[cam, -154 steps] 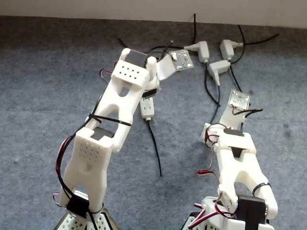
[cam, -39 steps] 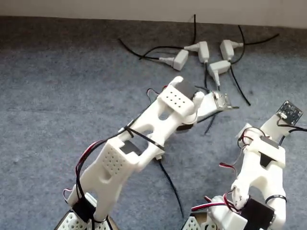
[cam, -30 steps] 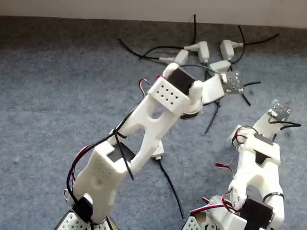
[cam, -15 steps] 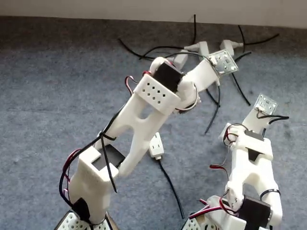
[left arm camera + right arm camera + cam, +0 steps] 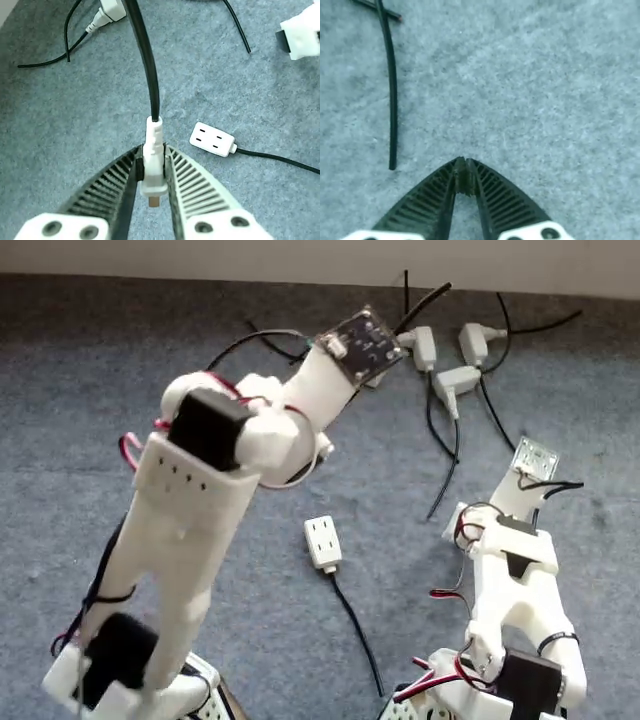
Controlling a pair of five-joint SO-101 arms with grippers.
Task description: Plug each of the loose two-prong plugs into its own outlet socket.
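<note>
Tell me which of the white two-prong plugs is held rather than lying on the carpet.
The plug clamped in the left hand, its black cord trailing away. The other four plugs lie on the carpet at the far side, each seemingly already in a socket.

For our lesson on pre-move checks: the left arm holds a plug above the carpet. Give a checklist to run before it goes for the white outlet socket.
1. Plug clamped in left gripper: ok.
2. Prong end facing outlet socket: not ok, seems to face the gripper's base.
3. Socket slots upward, empty: ok.
4. Plug over socket: not ok, socket lies aside.
5. Right gripper clear of socket: ok.
6. Cord free of snags: cannot tell.
</note>
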